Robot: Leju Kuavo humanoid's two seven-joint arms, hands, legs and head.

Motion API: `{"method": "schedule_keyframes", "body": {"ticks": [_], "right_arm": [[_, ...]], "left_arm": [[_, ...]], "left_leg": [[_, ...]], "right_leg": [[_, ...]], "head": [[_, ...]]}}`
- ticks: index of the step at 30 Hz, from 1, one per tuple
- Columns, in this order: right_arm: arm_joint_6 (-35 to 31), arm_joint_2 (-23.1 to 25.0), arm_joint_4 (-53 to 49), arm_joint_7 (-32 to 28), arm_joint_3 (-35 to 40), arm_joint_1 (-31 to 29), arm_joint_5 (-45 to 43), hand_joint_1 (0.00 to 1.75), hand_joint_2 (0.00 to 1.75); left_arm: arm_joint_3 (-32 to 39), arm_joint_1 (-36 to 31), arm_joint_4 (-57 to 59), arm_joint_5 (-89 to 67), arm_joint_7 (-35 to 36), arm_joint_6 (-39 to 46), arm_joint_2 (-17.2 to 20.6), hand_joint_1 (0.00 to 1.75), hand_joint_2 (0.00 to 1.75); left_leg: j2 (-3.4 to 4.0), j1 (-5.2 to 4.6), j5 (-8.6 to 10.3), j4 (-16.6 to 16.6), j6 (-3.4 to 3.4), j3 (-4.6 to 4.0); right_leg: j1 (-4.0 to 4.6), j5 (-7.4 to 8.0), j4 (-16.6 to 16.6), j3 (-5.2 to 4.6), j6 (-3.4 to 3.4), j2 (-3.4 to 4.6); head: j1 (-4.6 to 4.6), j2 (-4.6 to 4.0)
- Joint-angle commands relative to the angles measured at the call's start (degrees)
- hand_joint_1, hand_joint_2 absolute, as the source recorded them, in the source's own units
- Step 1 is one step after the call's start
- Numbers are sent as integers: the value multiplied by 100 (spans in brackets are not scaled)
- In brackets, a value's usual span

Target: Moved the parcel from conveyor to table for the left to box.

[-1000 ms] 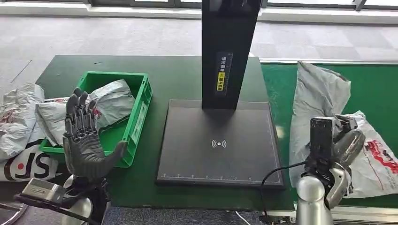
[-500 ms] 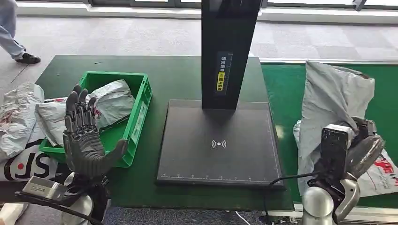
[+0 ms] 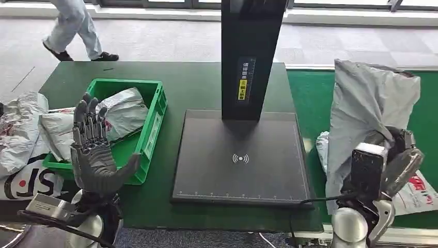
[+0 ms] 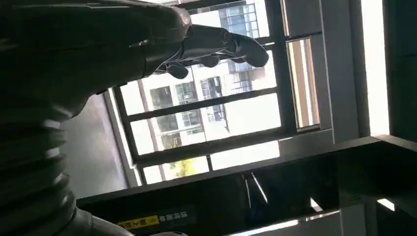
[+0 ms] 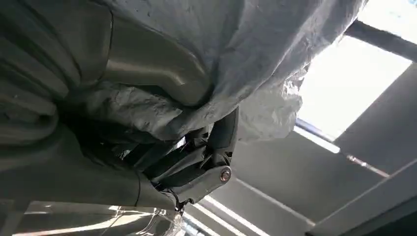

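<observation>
Grey plastic wraps the parcel (image 3: 369, 106), a soft mailer bag that the right hand (image 3: 393, 155) grips by its lower part and holds upright above the green conveyor (image 3: 310, 93). Most of the bag stands above and just behind that hand, its top edge well over the wrist. In the right wrist view the parcel (image 5: 236, 54) drapes over the thumb, with crumpled folds pinched between thumb and the dark fingers (image 5: 196, 152). Beside the right hand, on the belt, lies a white bag with red print (image 3: 416, 191), touching the held parcel's lower corner.

Well apart on the other side, the left hand (image 3: 95, 155) is raised with palm facing inward, fingers apart and straight, holding nothing. Just behind it sits the green box (image 3: 155, 119) on the dark green table (image 3: 201, 82), with grey bags already inside. More bags (image 3: 20, 129) lie heaped outside the box, by the left hand's outer side. Between both hands stands the black scanner plate (image 3: 240, 160) with its upright post. A person's legs (image 3: 72, 28) cross the floor beyond the table.
</observation>
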Motion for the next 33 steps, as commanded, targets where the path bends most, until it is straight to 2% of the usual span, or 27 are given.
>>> {"method": "schedule_keyframes", "body": {"ticks": [1, 3, 16, 33], "right_arm": [[1031, -98, 1551, 141, 2505, -814, -3, 175, 175], [759, -37, 1957, 185, 2738, -831, 34, 175, 175], [799, -183, 2275, 175, 2830, -1013, -88, 175, 175], [581, -196, 2662, 192, 2892, -1244, -269, 175, 175]], "left_arm": [[-521, -325, 483, 135, 19, 135, 273, 0, 175], [-534, -359, 509, 125, 19, 152, 240, 0, 175], [-577, -415, 608, 149, 19, 172, 246, 0, 175], [-551, -631, 779, 170, 19, 176, 207, 0, 175]], "left_leg": [[53, 5, 1, -12, -5, 17], [31, 4, -1, -7, -4, 14], [-4, 4, 6, -10, -4, 10], [-1, 3, 5, -5, -4, 7]], "right_leg": [[6, 17, -10, 0, -8, 51], [4, 7, -2, 5, -5, 30], [4, 1, -7, 12, -4, -4], [3, 1, -1, 5, -4, -1]], "head": [[0, 0], [0, 0], [0, 0], [-2, 0]]}}
